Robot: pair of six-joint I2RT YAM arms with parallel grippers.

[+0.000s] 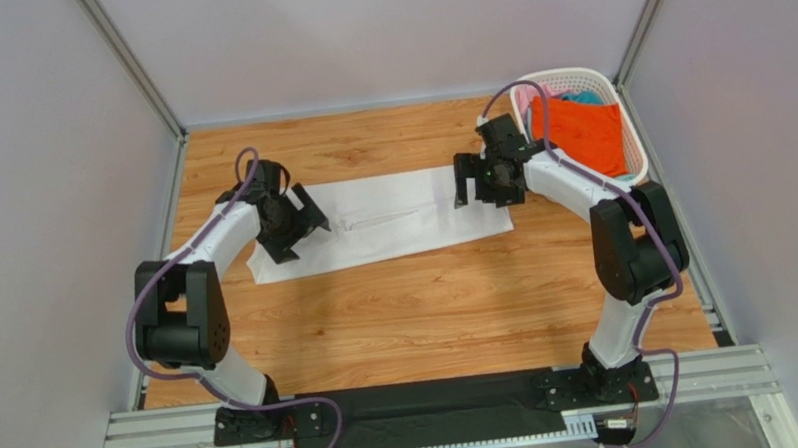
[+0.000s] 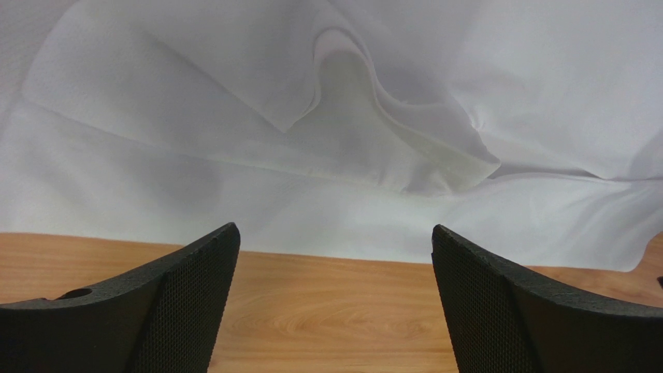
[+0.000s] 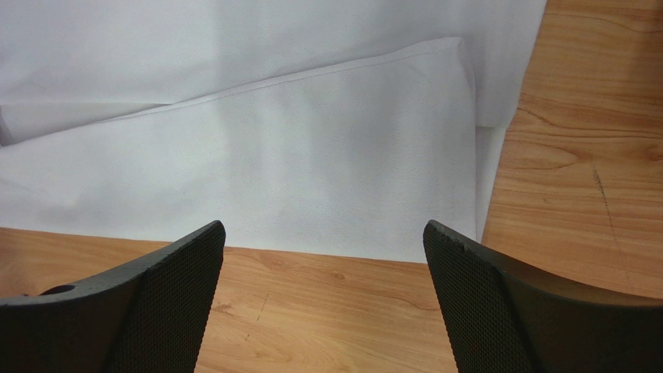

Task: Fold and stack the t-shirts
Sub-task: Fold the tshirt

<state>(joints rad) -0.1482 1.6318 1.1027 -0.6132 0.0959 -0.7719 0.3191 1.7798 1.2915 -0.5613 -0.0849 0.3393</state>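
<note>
A: We're holding the left claw [image 2: 333, 231] wide apart, gripping nothing, just short of the edge of the white t-shirt [image 1: 392, 221], with bare counter [image 1: 415, 313] showing beneath it.

B: And we're holding the right claw [image 3: 323, 227] spread the same way, empty, at the shirt's other end, near its corner.

A: So we're judging this as the set-up for the next fold. We're thinking each claw should be pinching every layer at its edge, not just the top one.

B: Agreed. We're also wanting both ends rising together, so the band isn't skewing.

A: The left end is looking messy: the cloth is curling up and wrinkling there. We're suggesting flattening that first.

B: On the right it's lying smooth, one layer overlapping another along a straight seam.

A: Overall, the shirt is lying as a long band across the middle of the counter.

B: The orange t-shirt [image 1: 587, 132] is sitting in the white lattice basket [image 1: 566, 74] at the far right corner, with teal cloth [image 1: 584, 99] peeking out behind it.
</note>
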